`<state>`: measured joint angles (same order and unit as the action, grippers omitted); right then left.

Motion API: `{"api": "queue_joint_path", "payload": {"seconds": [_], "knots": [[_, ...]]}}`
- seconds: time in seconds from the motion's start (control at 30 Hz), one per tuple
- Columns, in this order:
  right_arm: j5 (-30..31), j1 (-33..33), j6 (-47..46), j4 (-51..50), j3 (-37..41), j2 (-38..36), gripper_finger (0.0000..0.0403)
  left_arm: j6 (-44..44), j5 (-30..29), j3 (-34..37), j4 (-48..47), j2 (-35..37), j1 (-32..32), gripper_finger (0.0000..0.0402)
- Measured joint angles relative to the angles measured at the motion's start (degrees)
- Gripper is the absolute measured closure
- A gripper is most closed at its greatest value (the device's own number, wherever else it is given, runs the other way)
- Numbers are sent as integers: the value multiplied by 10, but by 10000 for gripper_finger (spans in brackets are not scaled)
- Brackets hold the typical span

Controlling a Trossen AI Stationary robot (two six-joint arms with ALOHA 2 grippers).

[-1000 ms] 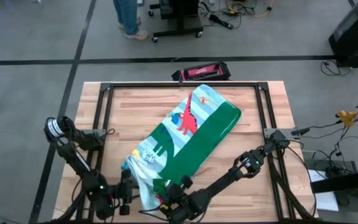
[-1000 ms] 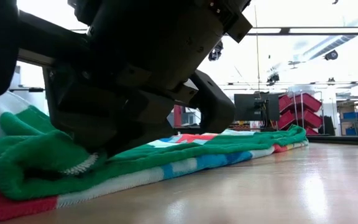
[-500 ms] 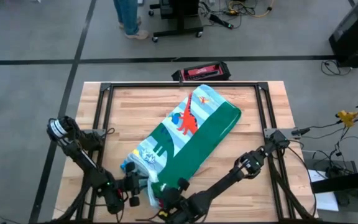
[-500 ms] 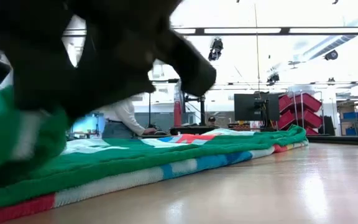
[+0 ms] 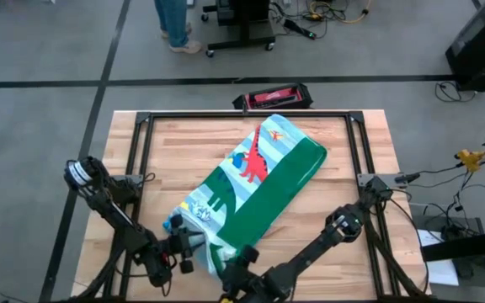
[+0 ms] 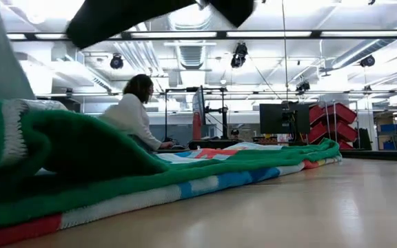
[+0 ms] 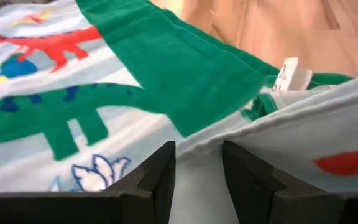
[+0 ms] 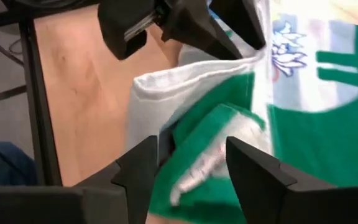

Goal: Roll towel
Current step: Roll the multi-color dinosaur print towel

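- My left jaws are parted at the towel's pale near edge, lifted off the desk.
- My right jaws — parted, holding nothing — straddle its folded green corner.

Soft terry towel with broad green border and pale blue centre printed with red, blue and green dinosaurs, folded lengthwise into a long band lying diagonally across the wooden desk. The far end lies flat; the near end is turned up and bunched into a loose fold, showing its whitish underside.
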<state>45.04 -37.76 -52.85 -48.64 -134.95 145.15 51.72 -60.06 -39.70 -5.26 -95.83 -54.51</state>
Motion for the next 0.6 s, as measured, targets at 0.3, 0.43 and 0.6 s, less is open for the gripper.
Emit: {"api": "queue_joint_path", "payload": {"seconds": [0.3, 0.43, 0.6], "knots": [[-39, 5, 216, 132, -1, -2, 245, -2, 1, 0, 3, -25, 34, 285], [-53, 32, 255, 122, 7, 16, 265, -1, -1, 0, 6, -29, 42, 285], [-65, 59, 284, 129, 7, 24, 309, -4, -4, 0, 6, -29, 44, 285]]}}
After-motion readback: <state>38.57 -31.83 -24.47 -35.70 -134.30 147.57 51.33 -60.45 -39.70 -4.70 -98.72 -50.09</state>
